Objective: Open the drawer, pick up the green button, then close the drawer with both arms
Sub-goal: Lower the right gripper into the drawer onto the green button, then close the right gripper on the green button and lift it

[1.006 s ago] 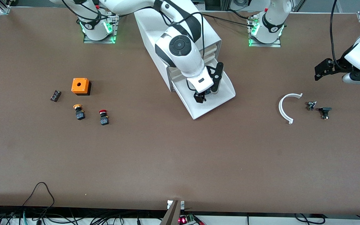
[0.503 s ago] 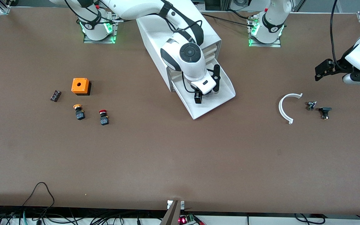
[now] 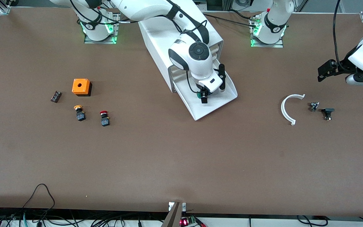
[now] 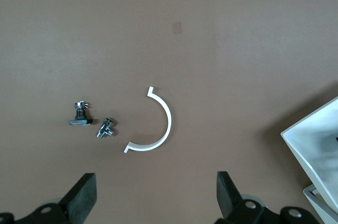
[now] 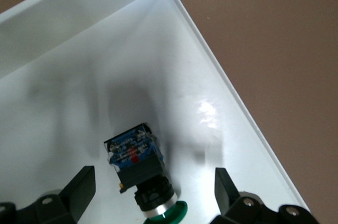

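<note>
The drawer [image 3: 213, 110] is pulled out from the bottom of the white cabinet [image 3: 162, 34]. In the right wrist view the button [image 5: 138, 156] lies on its side on the drawer floor [image 5: 95, 49], with its black body and green cap [image 5: 170, 215]. My right gripper [image 3: 213, 93] hangs down inside the drawer. It is open, with one finger on each side of the button [image 5: 153, 198], not touching it. In the front view the button is mostly hidden under the hand. My left gripper [image 3: 326, 71] waits open and empty over the table at the left arm's end, also shown in its wrist view [image 4: 153, 203].
A white arc [image 3: 290, 107], a small metal part [image 3: 314, 106] and a black part [image 3: 327, 113] lie under the left gripper. Toward the right arm's end lie an orange box [image 3: 81, 86], a yellow-capped button [image 3: 79, 112], a red-capped button [image 3: 104, 118] and a black block [image 3: 55, 96].
My right hand has shifted toward the left arm's end over the drawer and turned. The left arm has not moved.
</note>
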Controlling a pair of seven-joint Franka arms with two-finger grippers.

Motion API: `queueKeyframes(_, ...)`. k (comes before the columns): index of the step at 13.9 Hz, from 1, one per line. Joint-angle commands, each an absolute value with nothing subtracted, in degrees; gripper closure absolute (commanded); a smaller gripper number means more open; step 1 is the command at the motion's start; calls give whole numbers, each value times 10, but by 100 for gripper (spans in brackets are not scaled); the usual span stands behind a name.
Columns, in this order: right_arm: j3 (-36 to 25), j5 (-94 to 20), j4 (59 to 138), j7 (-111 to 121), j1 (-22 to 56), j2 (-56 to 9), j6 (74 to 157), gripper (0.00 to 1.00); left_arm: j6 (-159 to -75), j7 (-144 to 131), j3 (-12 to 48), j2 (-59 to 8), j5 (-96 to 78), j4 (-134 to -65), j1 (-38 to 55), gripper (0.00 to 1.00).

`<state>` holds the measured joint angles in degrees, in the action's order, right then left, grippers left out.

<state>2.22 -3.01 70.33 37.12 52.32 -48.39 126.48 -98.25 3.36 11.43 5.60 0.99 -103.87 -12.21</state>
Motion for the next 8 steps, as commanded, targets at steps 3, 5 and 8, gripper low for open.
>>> queueKeyframes(3, 3, -15, 686, 383, 548, -506, 1259, 0, -970, 27, 114, 48, 22, -1021, -120, 0)
queueKeyframes(5, 3, -3, 686, 383, 551, -509, 1259, 0, -970, 28, 114, 48, 22, -1021, -120, 0)
queueKeyframes(8, 3, 4, 685, 382, 554, -509, 1259, 15, -970, 28, 114, 47, 22, -1021, -120, 0)
